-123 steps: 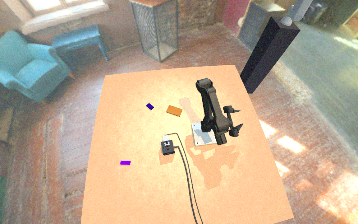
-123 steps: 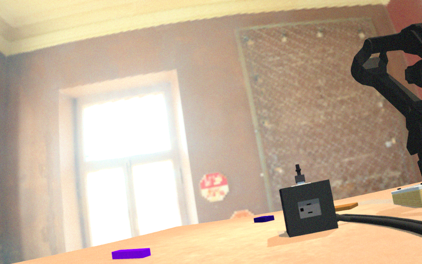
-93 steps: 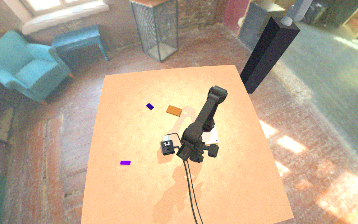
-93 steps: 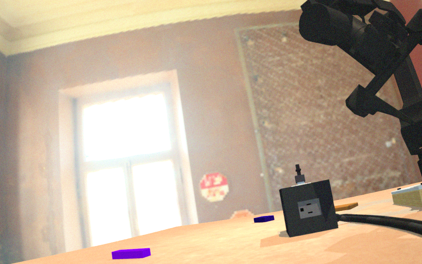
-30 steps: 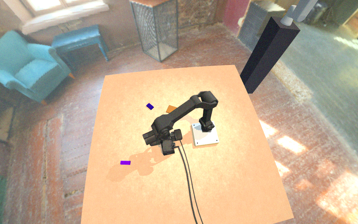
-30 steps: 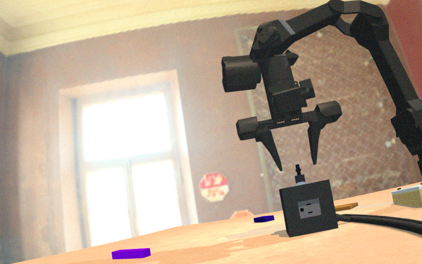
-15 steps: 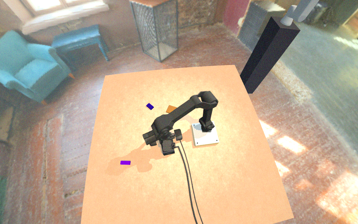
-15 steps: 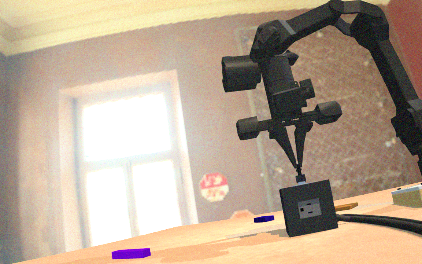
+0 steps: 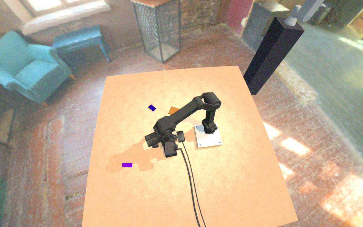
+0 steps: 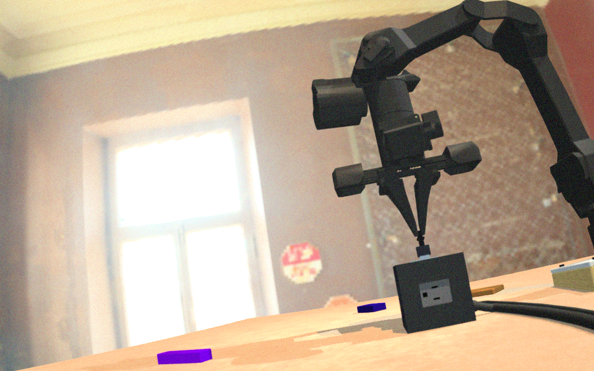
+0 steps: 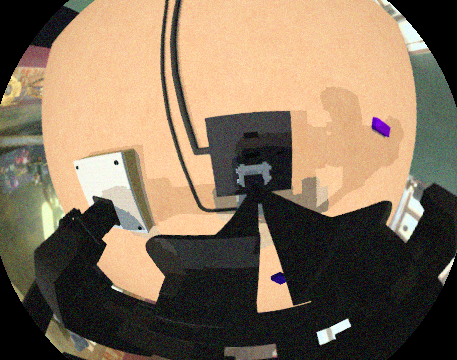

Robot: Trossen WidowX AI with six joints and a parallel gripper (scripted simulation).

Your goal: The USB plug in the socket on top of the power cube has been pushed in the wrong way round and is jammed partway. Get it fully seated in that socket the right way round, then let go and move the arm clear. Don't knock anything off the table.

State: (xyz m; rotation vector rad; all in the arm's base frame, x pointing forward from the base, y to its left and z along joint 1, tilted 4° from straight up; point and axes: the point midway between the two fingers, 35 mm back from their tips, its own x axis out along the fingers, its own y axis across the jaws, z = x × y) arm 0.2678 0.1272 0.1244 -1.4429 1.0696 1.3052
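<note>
The power cube (image 10: 407, 281) (image 11: 223, 140) is a dark box on the table, with a grey outlet panel on one side in the exterior view. The USB plug (image 10: 423, 251) stands upright from its top, with a black body and thin stem. A strip of light metal shows between body and cube, so it is not fully in. My gripper (image 10: 419, 234) (image 11: 258, 196) points down and is shut on the plug's thin stem, just above the body. In the wrist view the fingertips cover much of the plug. Which way round it faces cannot be told.
A black cable (image 9: 191, 168) (image 10: 530, 309) (image 11: 177, 85) runs from the cube. A purple block (image 9: 127, 164) (image 10: 183, 356) (image 11: 381, 127), a blue block (image 9: 152, 107) (image 10: 371, 307) (image 11: 278, 278) and an orange block (image 9: 173, 110) (image 10: 488, 290) lie on the table. The arm's white base plate (image 9: 209, 142) is nearby.
</note>
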